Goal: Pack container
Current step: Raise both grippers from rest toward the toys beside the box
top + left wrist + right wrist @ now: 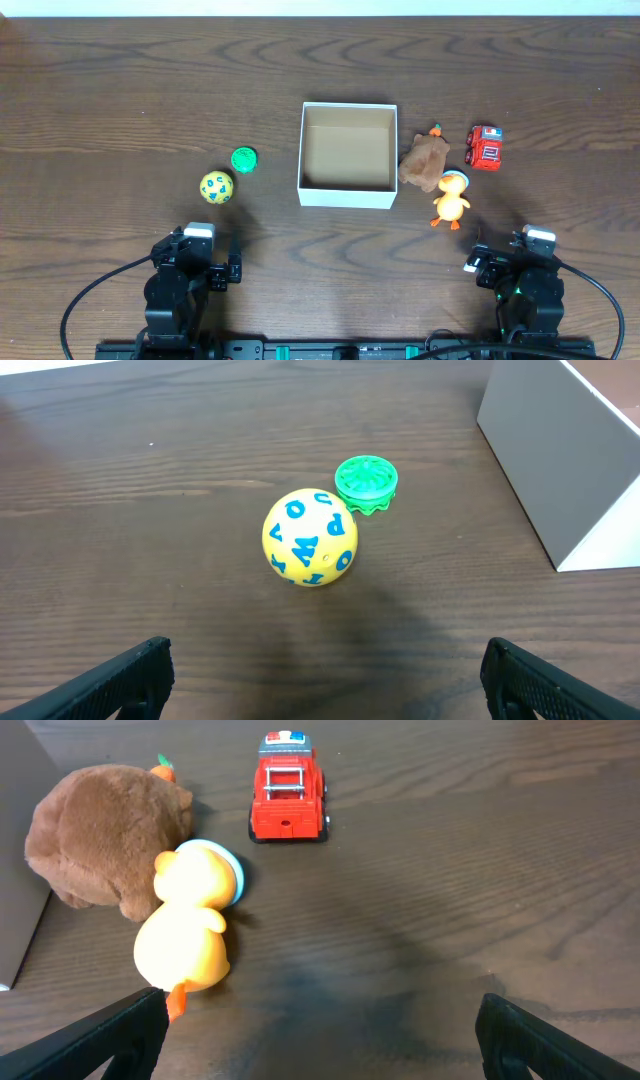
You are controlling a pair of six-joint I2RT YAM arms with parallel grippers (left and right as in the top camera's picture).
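The container [304, 150], a square shallow white box with a tan inside, sits at the table's middle and holds nothing; its white wall shows in the left wrist view [560, 450]. Left of it lie a yellow ball with blue letters [216, 187] [309, 537] and a green round toy [244, 159] [366, 483]. Right of it lie a brown plush [425, 163] [105, 835], an orange duck [452, 198] [185, 925] and a red fire truck [485, 147] [288, 792]. My left gripper [222, 258] [325, 680] and right gripper [500, 258] [320, 1035] are open and empty near the front edge.
The dark wooden table [120, 90] spreads around the container. Black cables run from both arm bases at the front edge [90, 300]. A small orange and green piece [435, 130] lies by the plush's far side.
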